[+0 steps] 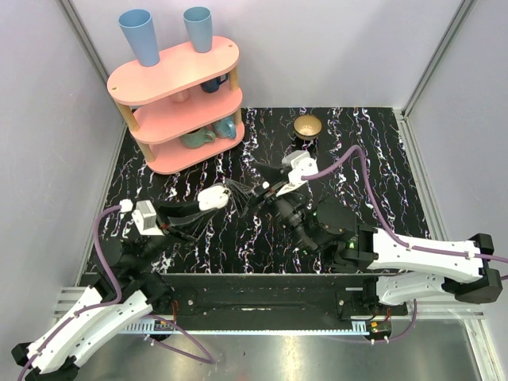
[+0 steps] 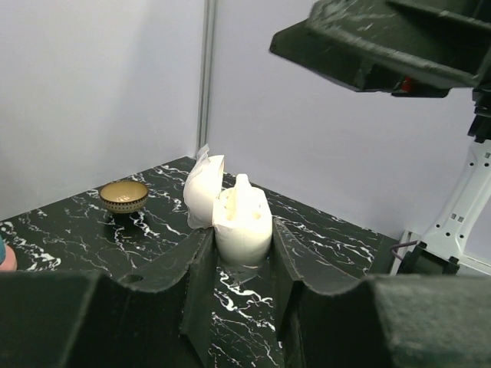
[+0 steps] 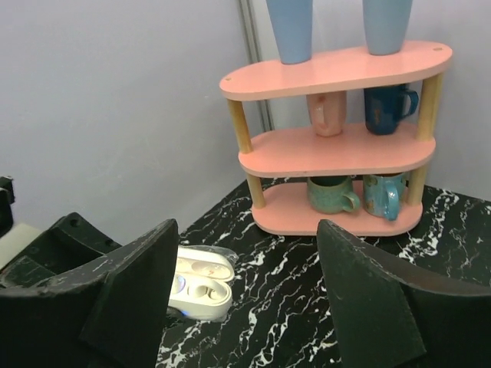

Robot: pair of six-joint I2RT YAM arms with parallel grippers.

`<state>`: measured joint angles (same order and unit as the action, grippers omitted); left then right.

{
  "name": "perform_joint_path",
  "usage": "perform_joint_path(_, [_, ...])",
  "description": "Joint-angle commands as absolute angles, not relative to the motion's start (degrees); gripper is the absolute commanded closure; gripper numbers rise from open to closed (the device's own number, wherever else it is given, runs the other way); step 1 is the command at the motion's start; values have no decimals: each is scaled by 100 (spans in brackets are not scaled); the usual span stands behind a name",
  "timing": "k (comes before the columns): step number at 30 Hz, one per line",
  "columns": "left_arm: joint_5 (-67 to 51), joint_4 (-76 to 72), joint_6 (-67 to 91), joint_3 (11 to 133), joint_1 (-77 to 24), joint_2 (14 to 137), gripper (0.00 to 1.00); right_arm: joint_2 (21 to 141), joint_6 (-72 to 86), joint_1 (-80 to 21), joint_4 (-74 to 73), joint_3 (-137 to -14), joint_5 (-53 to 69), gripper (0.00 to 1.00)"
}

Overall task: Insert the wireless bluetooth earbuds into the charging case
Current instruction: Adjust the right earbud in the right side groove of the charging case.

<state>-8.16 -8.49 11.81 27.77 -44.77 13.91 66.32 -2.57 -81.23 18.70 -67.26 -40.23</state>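
**Left wrist view: case clamped open, one earbud standing proud**

Left wrist camera, nearest first: the left pincer (image 2: 242, 264) is clenched on the base of the charging case (image 2: 244, 230), which is held well above the tabletop (image 2: 61, 230); the lid is swung up to the left; a white stem, seemingly an earbud (image 2: 242, 186), pokes above the base rim; well beyond stands a gold bowl (image 2: 124, 196).

Right wrist camera: the right pincer (image 3: 244, 307) is released, fingers wide, nothing between them; the case lies just past its left finger; far behind is a pink shelf (image 3: 337, 146) with mugs.

By my reading, the step in hand is seating. The next move calls for the right pincer to come over the case and press that stem home squarely; the left grip must hold steady meanwhile; the lid comes after.

Only the left wrist view shows the stem standing proud. Only the right wrist view looks into the wells, where pale shapes sit; whether both earbuds are there is too small to tell. The top external view shows the two pincers meeting mid-tabletop, but no earbud.
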Motion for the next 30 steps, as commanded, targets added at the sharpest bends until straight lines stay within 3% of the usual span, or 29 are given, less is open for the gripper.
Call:
perform_joint_path(1, [-1282, -1116, 1134, 3146, -4456, 1599, 100, 6759, 323, -8016, 1065, -7250, -4325, 20])
perform_joint_path(11, [-1459, -1160, 1266, 3182, -4456, 1661, 100, 6934, 1055, -7603, 26, -7725, -3174, 19])
perform_joint_path(16, [-1371, -1143, 1266, 3120, -4456, 1573, 100, 6987, 1423, -7602, -308, -7726, -2585, 29])
perform_joint_path(18, [-1354, -1143, 1266, 3120, -4456, 1564, 100, 7040, 1537, -7594, -342, -7699, -2488, 38])
perform_joint_path(30, [-1310, -1090, 1230, 3173, -4456, 1574, 100, 7339, 1661, -7603, -422, -7638, -2294, 46])
